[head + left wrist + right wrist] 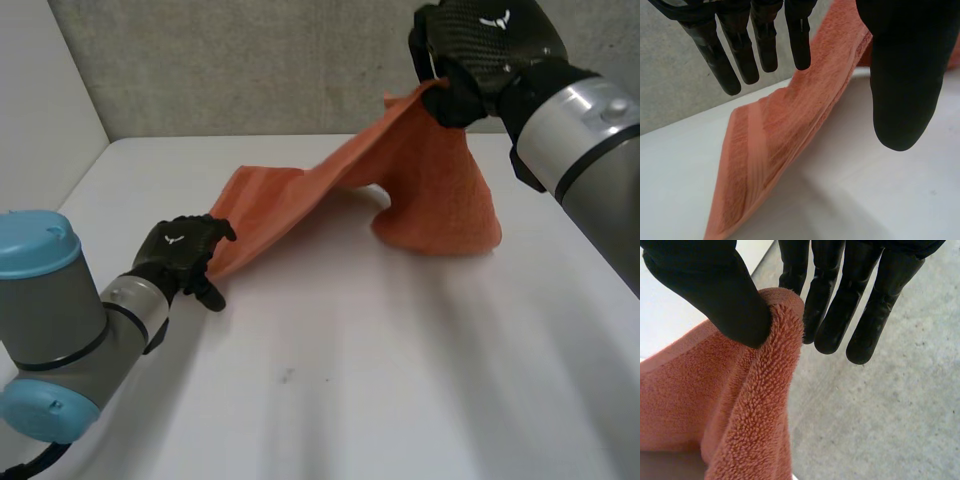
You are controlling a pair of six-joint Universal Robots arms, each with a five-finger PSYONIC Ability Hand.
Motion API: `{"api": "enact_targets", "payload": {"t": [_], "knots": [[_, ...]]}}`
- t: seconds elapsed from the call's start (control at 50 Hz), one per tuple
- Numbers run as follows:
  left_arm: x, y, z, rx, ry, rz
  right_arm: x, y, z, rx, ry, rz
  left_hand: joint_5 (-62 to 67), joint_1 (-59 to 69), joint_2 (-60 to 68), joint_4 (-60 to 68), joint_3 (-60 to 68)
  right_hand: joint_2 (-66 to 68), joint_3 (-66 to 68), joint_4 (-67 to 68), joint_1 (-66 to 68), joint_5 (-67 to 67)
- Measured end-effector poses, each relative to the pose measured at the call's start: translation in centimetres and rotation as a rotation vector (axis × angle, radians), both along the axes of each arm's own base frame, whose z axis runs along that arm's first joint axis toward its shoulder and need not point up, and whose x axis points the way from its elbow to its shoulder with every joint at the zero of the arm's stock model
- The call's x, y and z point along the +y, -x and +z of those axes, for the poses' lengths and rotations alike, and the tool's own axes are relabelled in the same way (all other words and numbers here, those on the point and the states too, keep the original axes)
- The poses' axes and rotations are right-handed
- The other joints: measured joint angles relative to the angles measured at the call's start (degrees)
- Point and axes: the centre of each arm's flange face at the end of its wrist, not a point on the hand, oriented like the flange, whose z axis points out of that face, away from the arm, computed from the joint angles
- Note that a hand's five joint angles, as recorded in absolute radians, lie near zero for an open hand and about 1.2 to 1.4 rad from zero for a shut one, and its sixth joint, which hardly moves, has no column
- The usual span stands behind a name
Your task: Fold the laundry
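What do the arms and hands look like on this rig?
Arms: grey metal tubes; left arm carries round light-blue caps, right arm a black band. The left hand and right hand: black, small white emblem on each back.

Looks like robot lab/test cell: bare white table (pixel 350 390), grey concrete wall (pixel 250 60) at 12 o'clock, white side panel (pixel 40 100) at 10.

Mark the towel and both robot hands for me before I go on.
towel (pixel 430 190): head view, on its hanging part below the raised corner.
left robot hand (pixel 183 250): head view, on the back of the hand.
right robot hand (pixel 485 45): head view, on the back of the hand.
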Motion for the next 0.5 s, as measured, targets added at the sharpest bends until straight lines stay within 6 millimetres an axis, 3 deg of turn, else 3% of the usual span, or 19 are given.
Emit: {"api": "enact_targets", "payload": {"t": [0.02, 0.24, 0.42, 0.48, 0.5], "knots": [[0.1, 0.4, 0.0, 0.027, -0.007, -0.003, 0.7, -0.5, 0.8, -0.005, 0.011, 0.008, 0.0, 0.0, 0.0, 0.0, 0.0, 0.0, 0.0, 0.0, 0.0, 0.0], [0.4, 2.7, -0.7, 0.129, -0.013, -0.035, 2.6, -1.2, 2.3, -0.014, 0.029, 0.037, 0.0, 0.0, 0.0, 0.0, 0.0, 0.0, 0.0, 0.0, 0.0, 0.0], [-0.7, 4.4, -3.1, 0.115, -0.013, 0.002, 3.2, -0.4, 3.3, -0.027, 0.041, 0.013, 2.3, 0.4, 1.3, 1.6, 0.7, 0.0, 0.0, 0.0, 0.0, 0.0], [-1.3, 4.5, -3.6, 0.105, -0.012, 0.026, 3.2, -0.2, 3.3, -0.026, 0.04, 0.001, 15.6, 15.4, 15.9, 15.4, 15.3, 0.0, 0.0, 0.0, 0.0, 0.0], [-1.5, 4.5, -3.8, 0.102, -0.01, 0.038, 3.2, -0.1, 3.3, -0.024, 0.039, -0.002, 26.1, 28.1, 25.8, 26.3, 25.0, 0.0, 0.0, 0.0, 0.0, 0.0]]}}
